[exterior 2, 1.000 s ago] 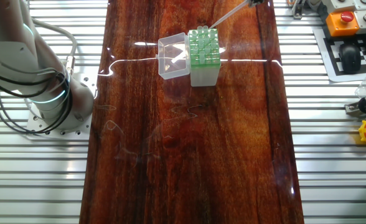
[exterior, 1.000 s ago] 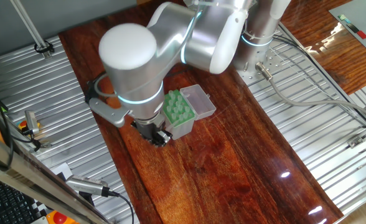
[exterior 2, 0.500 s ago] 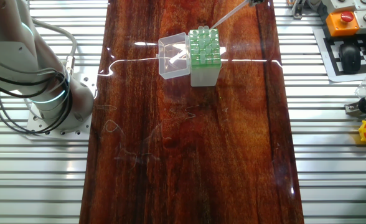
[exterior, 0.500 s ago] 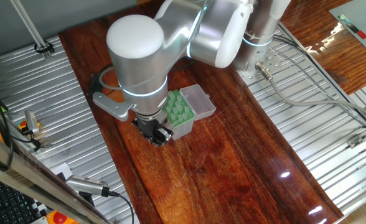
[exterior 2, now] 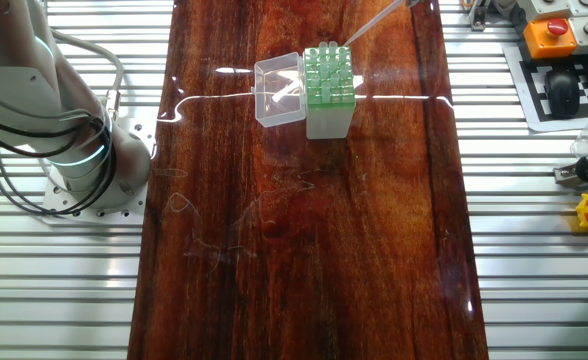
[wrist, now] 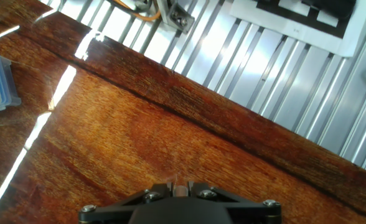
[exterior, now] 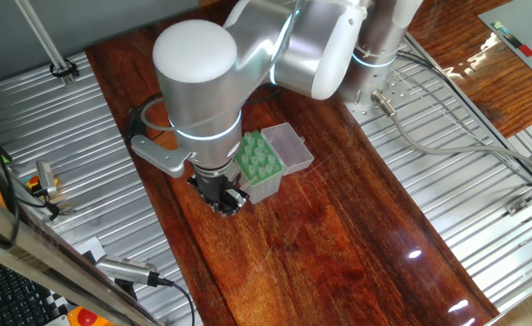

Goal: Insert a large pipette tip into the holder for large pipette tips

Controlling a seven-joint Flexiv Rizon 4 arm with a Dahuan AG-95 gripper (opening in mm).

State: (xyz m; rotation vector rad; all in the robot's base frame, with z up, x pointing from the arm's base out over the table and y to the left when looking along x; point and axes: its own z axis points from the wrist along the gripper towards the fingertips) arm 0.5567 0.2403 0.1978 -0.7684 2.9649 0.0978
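Glossy dark wooden table (exterior 2: 304,250), green-topped holder for large pipette tips (exterior 2: 328,88) standing on it

One fixed view sits high up and looks down at a slant on the long brown table (exterior: 338,226). It is fairly near, so the big grey robot arm (exterior: 203,81) fills much of the picture. The other fixed view looks almost straight down from high above, a bit further off, with the table (exterior 2: 304,250) running up the middle and the robot's base (exterior 2: 74,160) at the left. Both fixed views show the little green-topped box (exterior: 259,166) (exterior 2: 328,82) and the wood around it. The hand view rides on the robot's hand, some way above the wood (wrist: 145,137), and looks out past the table edge to the ribbed metal top (wrist: 282,81).
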